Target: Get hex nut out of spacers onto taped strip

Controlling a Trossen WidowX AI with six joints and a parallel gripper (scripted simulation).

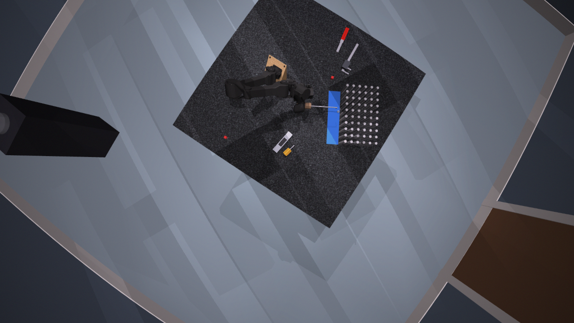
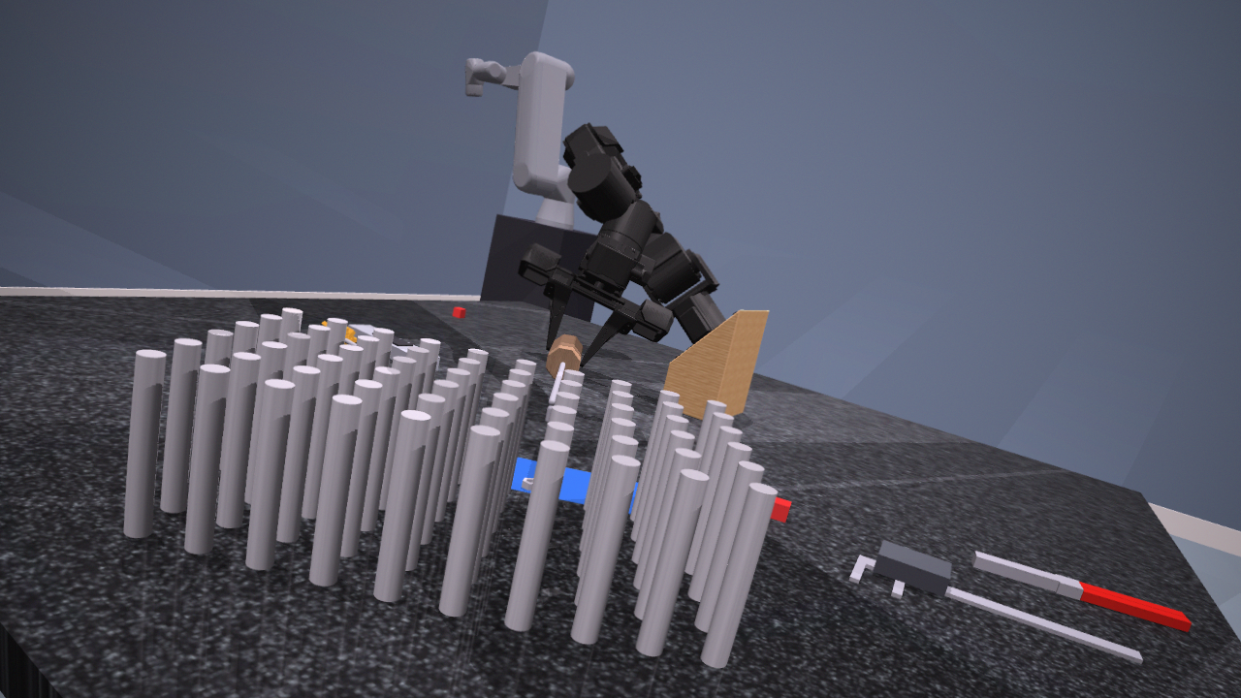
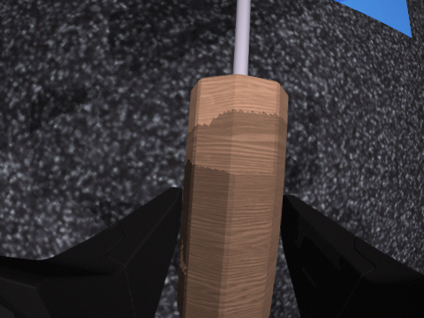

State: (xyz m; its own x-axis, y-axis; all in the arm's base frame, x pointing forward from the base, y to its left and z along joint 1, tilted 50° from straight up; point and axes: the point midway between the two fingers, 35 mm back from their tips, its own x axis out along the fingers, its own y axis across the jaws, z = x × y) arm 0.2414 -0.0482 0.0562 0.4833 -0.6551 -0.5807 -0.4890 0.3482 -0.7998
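Observation:
My gripper [image 1: 306, 106] [image 2: 565, 355] [image 3: 231, 201] is shut on the wooden handle of a thin metal-rod tool. The handle [image 3: 238, 146] lies between both fingers. The rod [image 1: 323, 106] [image 2: 557, 382] reaches over the blue taped strip [image 1: 332, 124] [image 2: 568, 487], with its tip raised above it. The small hex nut [image 1: 338, 111] [image 2: 527, 482] lies on the strip, at the edge towards the spacers. In the top view the tip appears close to the nut; in the exterior view there is a gap below it. The metal spacers [image 1: 377, 87] [image 2: 468, 538] stand upright in rows.
A red-handled tool [image 1: 344, 33] [image 2: 1132, 605] and a grey-headed tool [image 1: 346, 65] [image 2: 912, 566] lie beyond one end of the strip. A pale flat tool [image 1: 277, 147] and a yellow-handled tool [image 1: 287, 151] lie on the other side. Small red cubes [image 1: 332, 76] [image 1: 225, 137] lie apart.

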